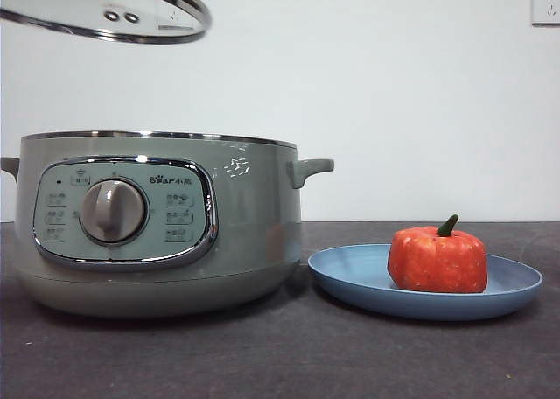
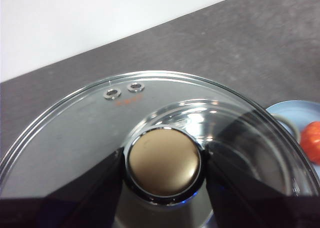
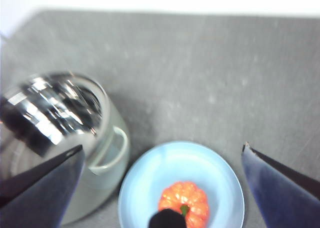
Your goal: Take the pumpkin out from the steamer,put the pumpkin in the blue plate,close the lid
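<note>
Closest to the low front camera stands the steamer, a large round sage-green electric pot with a chrome rim, side handles and a grey dial on its front panel, sitting uncovered on the dark grey worktop. High above its left part hangs the lid, a domed glass disc with a chrome rim, tilted and well clear of the pot; the left wrist view shows the left gripper with its black jaws pinching the lid's round knob from both sides. Just right of the steamer, near its base but not clearly touching, lies the blue plate, wide, shallow and matte light blue. On it rests the pumpkin, a small blocky orange-red toy with a curved dark green stem, upright and right of the plate's centre. The right gripper hovers high over the plate, jaws spread wide and holding nothing. By this layout the pumpkin is out of the pot and plated, so two steps look finished; what appears left is bringing the lid down level onto the chrome rim and releasing the knob.
</note>
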